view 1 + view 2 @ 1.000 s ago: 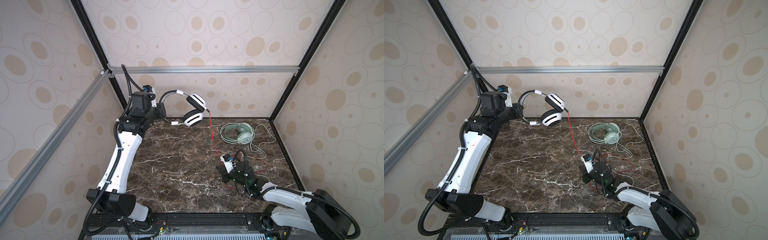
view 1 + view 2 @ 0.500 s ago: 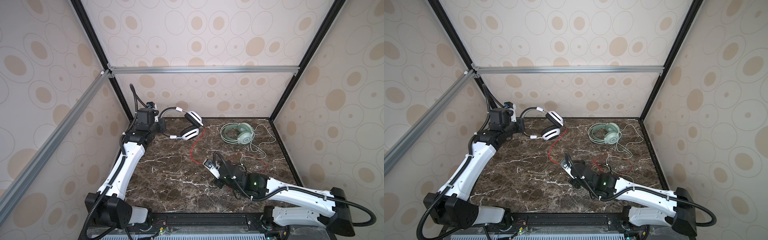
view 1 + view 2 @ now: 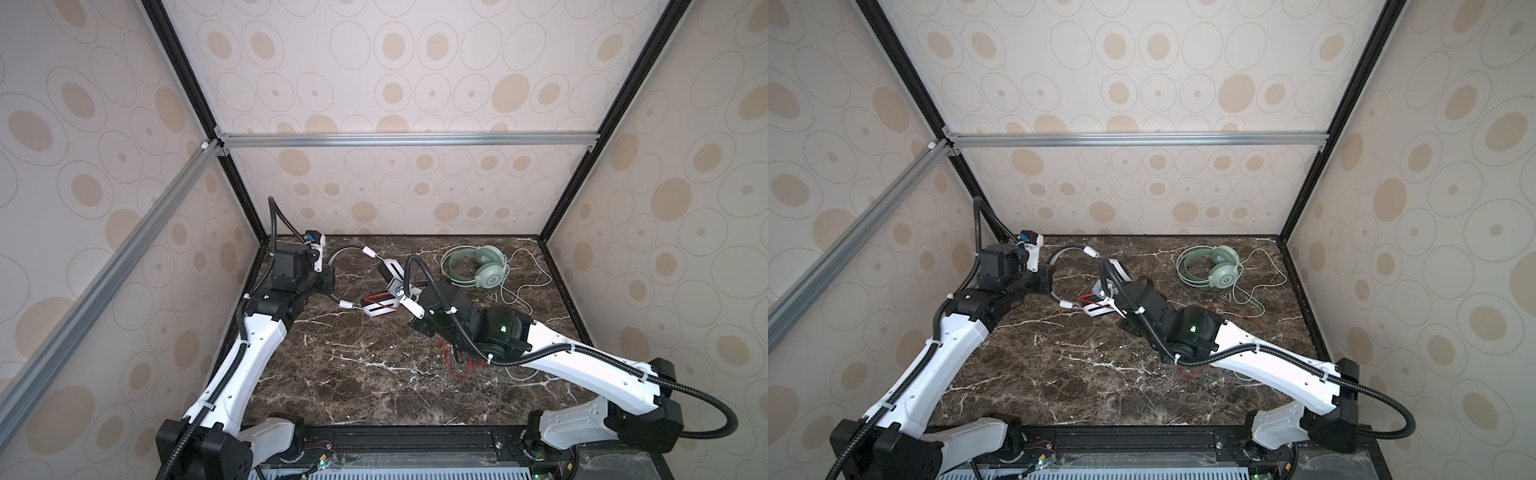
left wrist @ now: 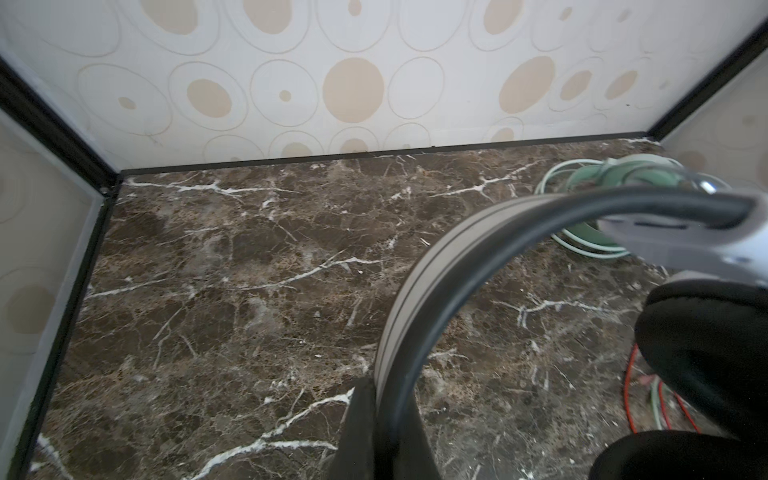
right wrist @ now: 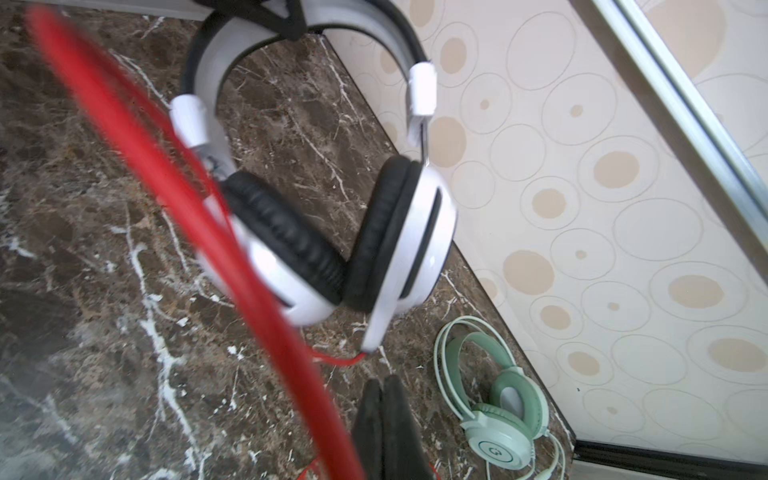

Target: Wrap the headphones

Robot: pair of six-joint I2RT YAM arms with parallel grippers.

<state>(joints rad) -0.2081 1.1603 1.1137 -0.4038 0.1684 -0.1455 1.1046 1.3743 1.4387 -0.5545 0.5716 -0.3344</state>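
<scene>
left gripper (image 4: 380, 392) squeezed tight on the headband (image 4: 436, 257) of the white headphones (image 5: 415, 232), back left over the desk (image 3: 353, 374) | right gripper (image 5: 384, 401) pinched together, looks like on the red cord (image 5: 166, 166) | headphones light; band stiff, good to hold; cord thin, floppy, may slip | mint-green headphones (image 3: 486, 270) lie back right

Dark marble tabletop (image 3: 353, 374); spotted walls (image 3: 415, 83); aluminium rail (image 3: 395, 139)

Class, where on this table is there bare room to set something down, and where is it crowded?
Free: near middle of the table, between left arm and right arm. Crowded: far left, white headset; right side, green headset, pale cord, red cord.
</scene>
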